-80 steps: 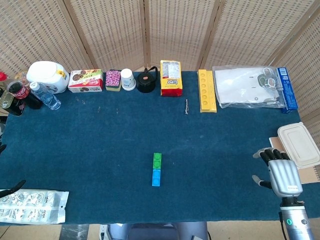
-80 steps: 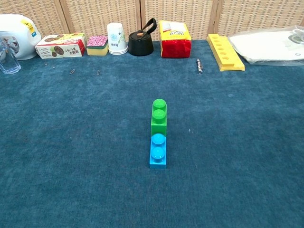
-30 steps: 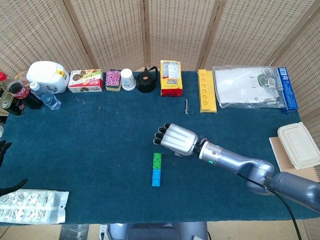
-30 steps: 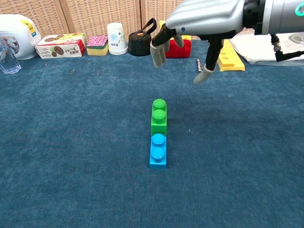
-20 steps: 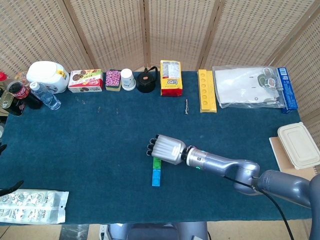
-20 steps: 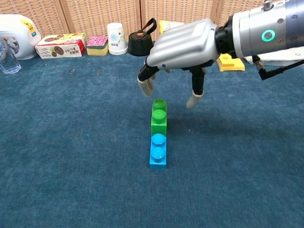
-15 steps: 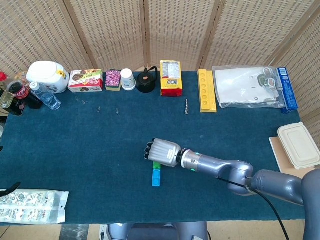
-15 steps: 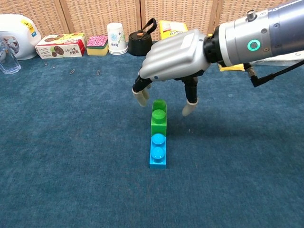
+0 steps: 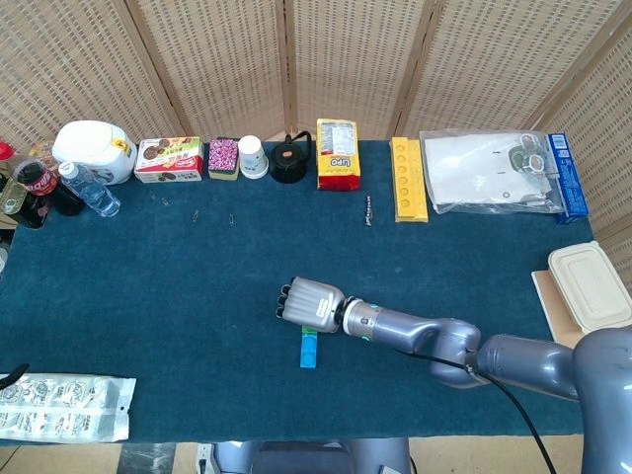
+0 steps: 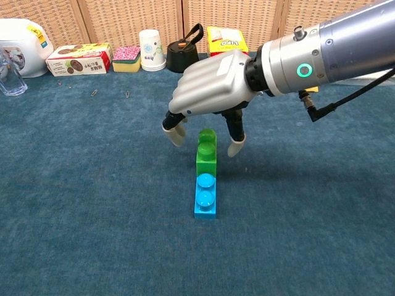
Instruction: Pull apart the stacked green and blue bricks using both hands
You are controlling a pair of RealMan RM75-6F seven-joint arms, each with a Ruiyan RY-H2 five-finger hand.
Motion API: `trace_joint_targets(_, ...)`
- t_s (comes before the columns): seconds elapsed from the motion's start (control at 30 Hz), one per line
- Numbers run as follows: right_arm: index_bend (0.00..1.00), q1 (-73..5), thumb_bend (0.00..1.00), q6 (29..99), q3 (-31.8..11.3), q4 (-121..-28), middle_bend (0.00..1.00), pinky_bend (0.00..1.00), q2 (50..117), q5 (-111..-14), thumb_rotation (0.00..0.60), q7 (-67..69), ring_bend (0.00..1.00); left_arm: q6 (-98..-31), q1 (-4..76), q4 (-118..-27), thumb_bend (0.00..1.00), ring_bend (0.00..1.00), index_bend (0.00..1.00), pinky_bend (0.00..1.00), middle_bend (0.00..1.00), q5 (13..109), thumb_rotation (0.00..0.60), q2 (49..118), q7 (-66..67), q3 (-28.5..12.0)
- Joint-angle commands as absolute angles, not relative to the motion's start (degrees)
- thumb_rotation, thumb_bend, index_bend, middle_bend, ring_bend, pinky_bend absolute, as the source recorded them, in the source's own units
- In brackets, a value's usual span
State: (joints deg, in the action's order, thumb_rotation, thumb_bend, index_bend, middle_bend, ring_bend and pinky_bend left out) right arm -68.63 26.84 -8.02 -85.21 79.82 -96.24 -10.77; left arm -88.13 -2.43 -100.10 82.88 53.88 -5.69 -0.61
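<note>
Green and blue plastic meet near the middle of the dark blue cloth-covered table [image 10: 74, 203]: the small green plastic brick with two round studs [image 10: 206, 154] is joined end to end with the small blue plastic brick with two round studs [image 10: 205, 197], the blue one nearer to us. We count one green brick and one blue brick.

The right robot hand [image 10: 213, 86] hangs above the green brick with its fingers [image 10: 173, 134] spread downward on both sides of it. It holds nothing, and we see no contact with the brick. Of robot hands we count two; of the left one only a black finger shows, at the left edge of the head view.

We judge several risks. If the fingers close off-centre, they may push the green brick sideways and drag the blue one with it, because nothing holds the blue brick yet. If the right robot hand pulls alone, the pair may lift together and not separate. A fingertip may also land on the studs and tip the pair over.

At the far edge stand one paper cup [image 10: 151, 50] and one black kettle [image 10: 183, 57].
</note>
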Motion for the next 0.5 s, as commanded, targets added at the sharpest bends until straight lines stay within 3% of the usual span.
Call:
trace_joint_targets(0.03,0.3,-68.9,0.0,26.42,-7.61,-84.99,0.31,0.39,80.2,-95.16,0.6,-11.84,0.29,-88.21,-2.51,-100.04,0.17,0.0,0.11,0.14,0.08,82.86,0.515,53.87,-5.78,-0.64)
trace_joint_targets(0.27,0.31,-69.58,0.0,25.72,-6.71,-83.55,0.32,0.39,81.84,-93.4,0.6,-14.13,0.32,-88.19,-2.71,-99.88,0.18,0.0,0.11,0.14,0.08,82.83,0.519,53.76,-6.32,-0.56)
trace_joint_targets(0.5,0.42,-69.62,0.0,27.3,-5.74,-81.13,0.42,0.52,84.46,-92.69,0.6,-14.7,0.49,-88.46,-3.03,-99.73,0.18,0.0,0.11,0.14,0.08,82.82,0.521,53.59,-6.63,-0.53)
